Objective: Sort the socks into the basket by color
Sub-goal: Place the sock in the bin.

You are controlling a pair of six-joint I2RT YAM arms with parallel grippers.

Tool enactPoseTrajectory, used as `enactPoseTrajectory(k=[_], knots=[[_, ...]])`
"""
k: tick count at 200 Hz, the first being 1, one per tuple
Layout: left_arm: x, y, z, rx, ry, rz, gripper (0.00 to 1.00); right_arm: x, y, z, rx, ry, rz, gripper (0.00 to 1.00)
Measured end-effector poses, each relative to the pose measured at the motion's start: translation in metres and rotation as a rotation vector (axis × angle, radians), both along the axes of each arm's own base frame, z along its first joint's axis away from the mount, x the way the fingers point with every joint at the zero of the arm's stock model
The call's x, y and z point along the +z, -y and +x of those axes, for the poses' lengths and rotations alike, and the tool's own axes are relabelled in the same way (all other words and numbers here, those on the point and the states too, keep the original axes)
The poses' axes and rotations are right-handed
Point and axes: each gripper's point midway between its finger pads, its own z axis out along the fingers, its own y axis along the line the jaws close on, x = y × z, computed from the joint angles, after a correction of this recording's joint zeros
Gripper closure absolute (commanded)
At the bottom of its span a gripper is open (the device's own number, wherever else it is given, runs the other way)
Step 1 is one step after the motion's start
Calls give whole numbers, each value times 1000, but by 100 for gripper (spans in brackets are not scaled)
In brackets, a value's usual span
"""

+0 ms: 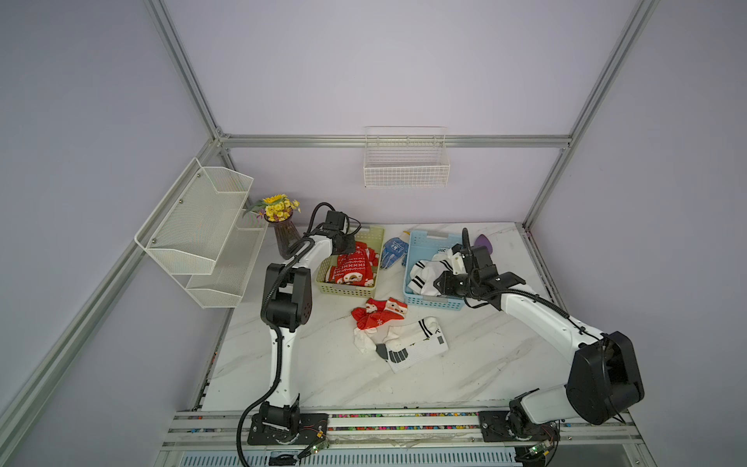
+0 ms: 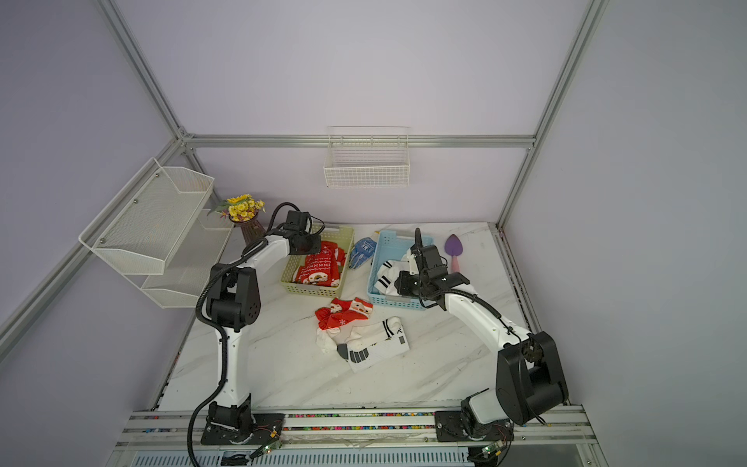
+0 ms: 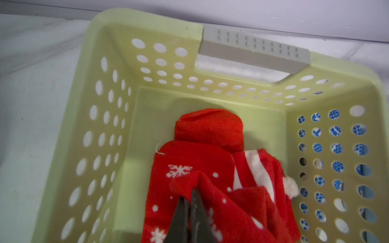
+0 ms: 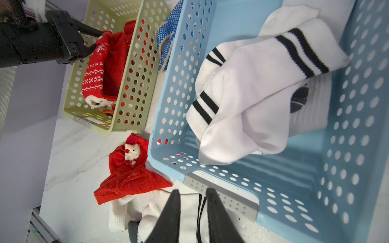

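Top views: my left gripper (image 1: 349, 247) is down inside the green basket (image 1: 347, 290), among the red socks (image 1: 351, 269) lying there. White socks (image 1: 422, 273) sit in the blue basket (image 1: 409, 263), and my right gripper (image 1: 440, 284) hangs over its near end. A loose heap (image 1: 404, 339) of red and white socks lies on the table (image 1: 485, 364), just in front of both baskets.
Left wrist: jaws pinched tight on a fold of one red sock (image 3: 185, 164).
Right wrist: jaws slightly apart, nothing between them.
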Motion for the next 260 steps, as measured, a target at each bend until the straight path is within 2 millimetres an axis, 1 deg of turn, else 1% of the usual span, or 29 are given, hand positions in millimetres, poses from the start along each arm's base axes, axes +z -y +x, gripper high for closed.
enactPoseTrajectory(k=[42, 61, 81, 103, 112, 131, 149, 175, 197, 215, 230, 260], knots=[[5, -4, 4, 17, 19, 18, 100, 0, -1, 0, -2, -3, 6, 74], [10, -4, 7, 18, 32, 17, 89, 0, -1, 0, -1, -4, 7, 74], [12, -3, 9, 24, 41, 10, 72, 0, -1, -1, -1, -5, 8, 72], [13, -3, 9, 27, 45, 5, 60, 1, -2, -1, -4, -5, 13, 70], [16, -3, 9, 29, 49, 4, 57, 2, -2, -1, -3, -3, 14, 70], [28, -3, 8, 29, 68, 0, 55, 3, -4, -2, 2, -1, 15, 70], [50, -4, 7, 28, 104, -7, 54, 4, -7, -4, 11, 2, 16, 70], [84, -4, 1, 26, 162, -19, 53, 12, -11, -9, 23, 21, 24, 69], [102, -4, -5, 20, 191, -28, 53, 16, -11, -15, 24, 29, 27, 69], [107, -2, -10, 11, 195, -36, 53, 20, -11, -21, 19, 35, 33, 69], [105, 2, -15, 1, 186, -39, 53, 21, -13, -28, 20, 36, 37, 69], [99, 13, -29, -28, 161, -38, 52, 13, -18, -49, 22, 3, 37, 69]])
